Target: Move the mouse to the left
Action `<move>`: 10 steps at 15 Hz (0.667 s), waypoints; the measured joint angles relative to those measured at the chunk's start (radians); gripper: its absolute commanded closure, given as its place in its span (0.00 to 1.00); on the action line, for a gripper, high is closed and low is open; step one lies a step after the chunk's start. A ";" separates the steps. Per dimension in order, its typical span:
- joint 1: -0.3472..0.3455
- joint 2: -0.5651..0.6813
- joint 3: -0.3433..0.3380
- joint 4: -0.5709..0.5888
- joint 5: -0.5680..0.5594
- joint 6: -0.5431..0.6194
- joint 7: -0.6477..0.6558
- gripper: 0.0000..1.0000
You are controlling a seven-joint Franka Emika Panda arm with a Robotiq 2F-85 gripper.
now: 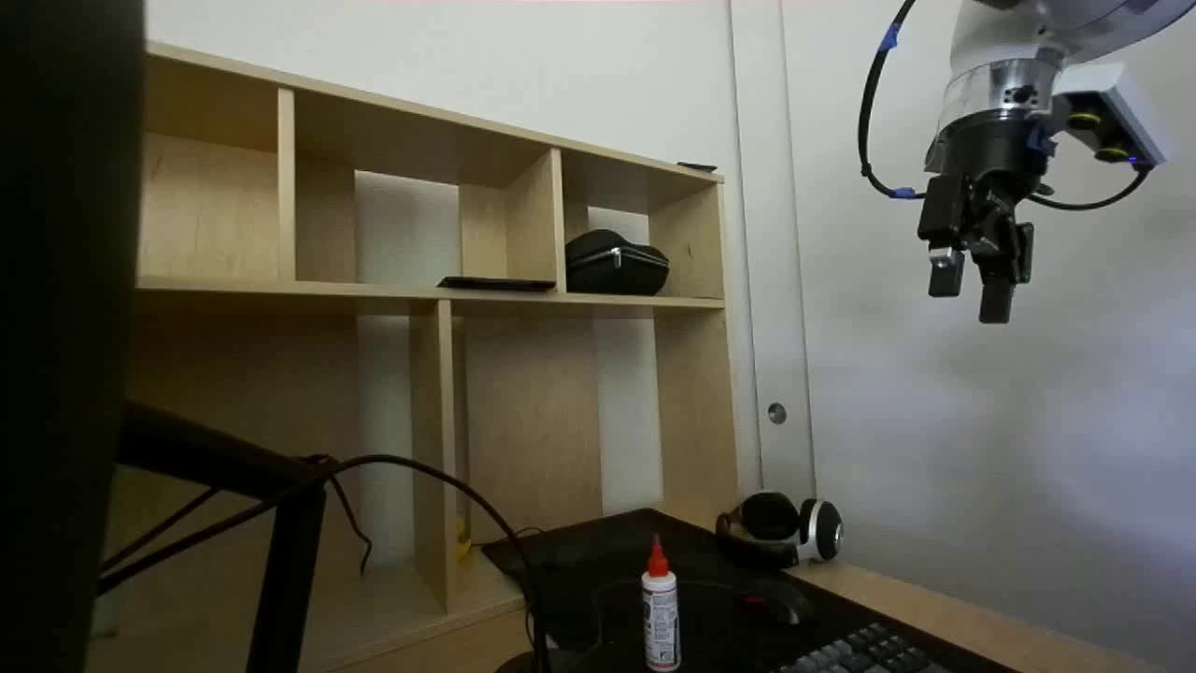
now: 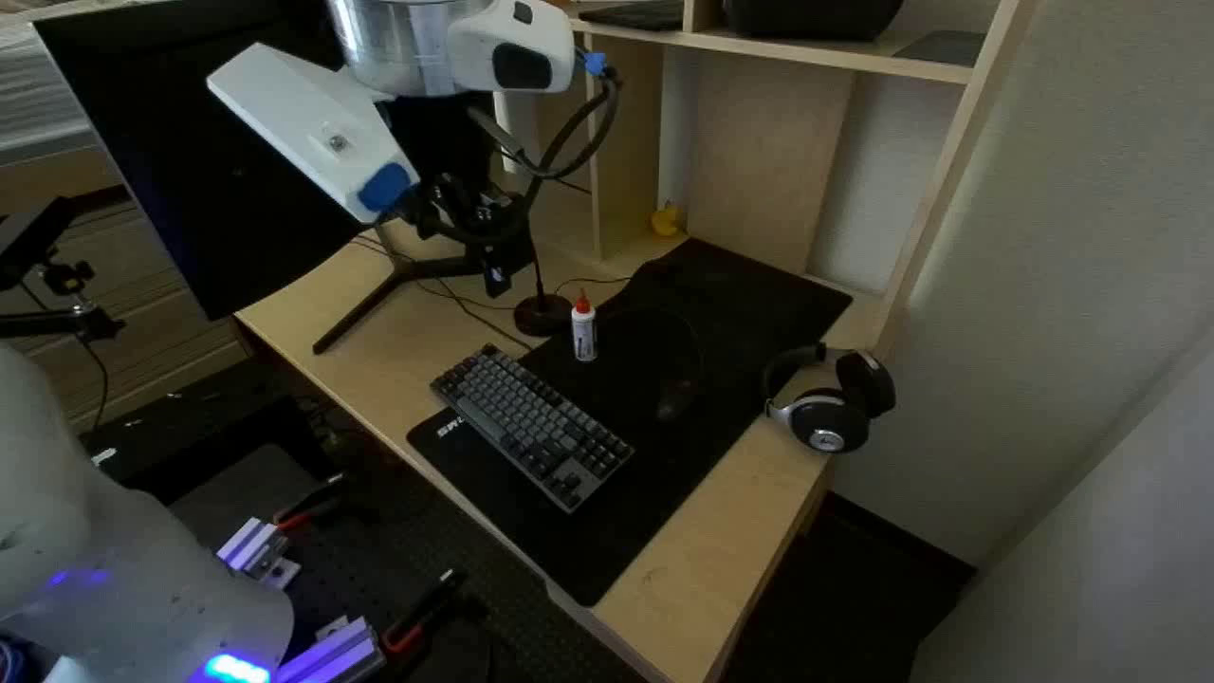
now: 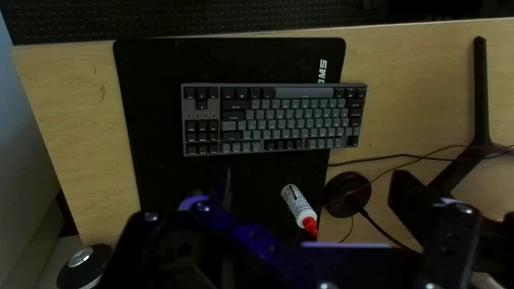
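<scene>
The dark computer mouse rests on the black desk mat. It also shows in an exterior view, between the keyboard and the headphones, with its cable curving back past the bottle. In the wrist view the mouse cannot be made out; the gripper's dark parts cover much of that side of the mat. My gripper is high above the desk, well apart from the mouse. In the wrist view its fingers are spread wide with nothing held between them. It also shows in an exterior view, its fingers partly hidden by the wrist.
A white bottle with red tip stands upright on the mat near the keyboard. Headphones lie at the desk edge. A round black base, cables, a monitor and wooden shelves surround the desk.
</scene>
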 measured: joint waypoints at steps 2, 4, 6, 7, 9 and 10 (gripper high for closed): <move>0.000 0.000 0.000 0.000 0.000 0.000 0.000 0.00; -0.002 0.000 0.004 0.000 -0.003 0.001 0.000 0.00; -0.005 0.001 0.016 0.005 -0.041 -0.021 0.000 0.00; -0.013 0.003 0.029 0.009 -0.074 -0.034 0.008 0.00; -0.030 0.003 0.056 0.015 -0.136 -0.037 0.016 0.00; -0.035 0.003 0.066 0.017 -0.161 -0.036 0.016 0.00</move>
